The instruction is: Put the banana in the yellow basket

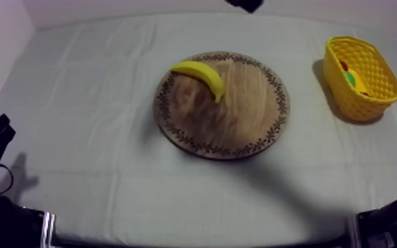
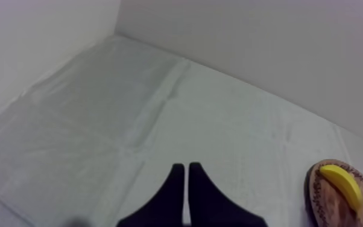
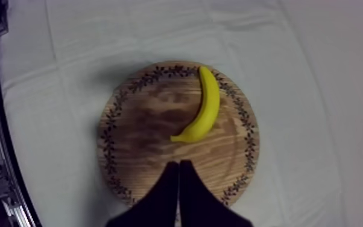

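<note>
Your right gripper [image 3: 178, 163] had its two black fingers pressed together into a narrow wedge, gripping nothing, the tips poised over the near part of the round wooden board [image 3: 142, 139]. Just past those tips lay the banana [image 3: 205, 108], clear of them, curving along one side of the board with its far end close to the patterned rim [image 3: 160, 73]. Your left gripper [image 2: 186, 166] likewise had its fingers together and held nothing. It sat over bare grey-white cloth [image 2: 129, 108], well apart from the board. Seen from above, you had the banana resting on the board's upper left part and the board mid-table. The yellow basket [image 1: 346, 92] stood at the table's right side, apart from the board, with red and green shapes [image 1: 349, 74] inside, too small to tell.
</note>
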